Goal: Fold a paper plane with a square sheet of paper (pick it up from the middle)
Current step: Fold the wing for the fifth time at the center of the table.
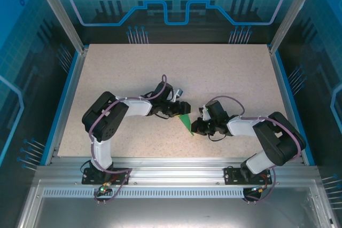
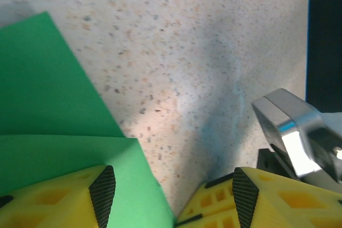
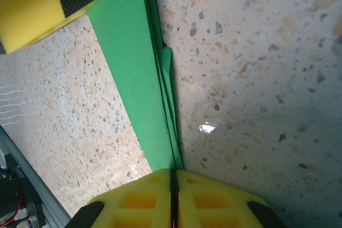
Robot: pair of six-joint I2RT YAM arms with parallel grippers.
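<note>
The square sheet of paper (image 1: pixel 185 123) is folded into a narrow green pointed shape of several layers, lying between the two grippers at mid-table. My right gripper (image 3: pixel 173 177) is shut on one end of it, and the green layers (image 3: pixel 133 62) run into the seam between its yellow fingers. My left gripper (image 2: pixel 173 188) stands open over the other end. The green paper (image 2: pixel 48 110) lies beside its left finger (image 2: pixel 101 196), and my right gripper's yellow fingers show beside its right finger (image 2: pixel 246 198). From above, the left gripper (image 1: pixel 179 110) and the right gripper (image 1: pixel 195 126) nearly meet.
The speckled beige table (image 1: pixel 214 73) stretches away behind both arms. A silver metal part (image 2: pixel 291 129) sits close to my left gripper's right side. Blue walls and aluminium posts enclose the table, and a metal rail (image 1: pixel 176 172) runs along the near edge.
</note>
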